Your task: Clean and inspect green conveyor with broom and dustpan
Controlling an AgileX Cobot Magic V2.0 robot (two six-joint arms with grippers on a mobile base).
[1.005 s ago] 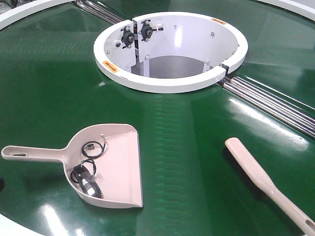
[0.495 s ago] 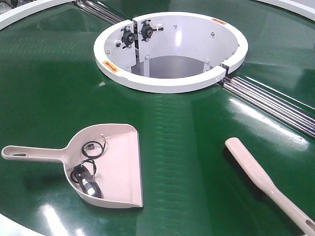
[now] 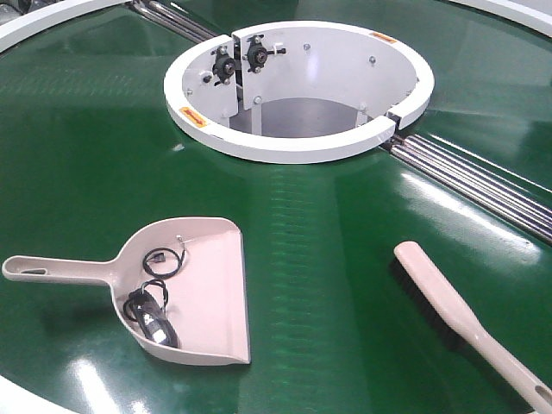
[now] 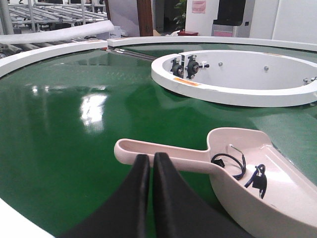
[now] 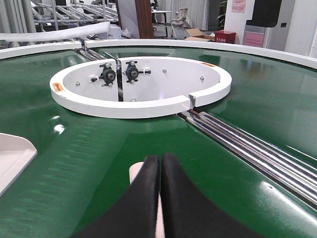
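Observation:
The green conveyor [image 3: 328, 259] fills the front view. On it at the lower left the beige dustpan [image 3: 207, 293] lies flat, handle pointing left, with black cable scraps [image 3: 151, 315] inside. At the lower right lies the beige broom [image 3: 448, 302], handle running off toward the bottom right corner. No gripper shows in the front view. In the left wrist view my left gripper [image 4: 150, 156] is shut and empty, its tips just short of the dustpan [image 4: 277, 193] handle. My right gripper [image 5: 160, 157] is shut and empty above the broom [image 5: 134, 171], which it mostly hides.
A white ring opening [image 3: 293, 147] with black bearings sits mid-belt at the back. Steel rollers [image 3: 483, 181] run from it toward the right edge. The white outer rim [image 4: 44, 52] curves round the belt, with racks and boxes beyond it.
A small dark shape at the left edge of the front view is gone. Dustpan and broom lie where they were.

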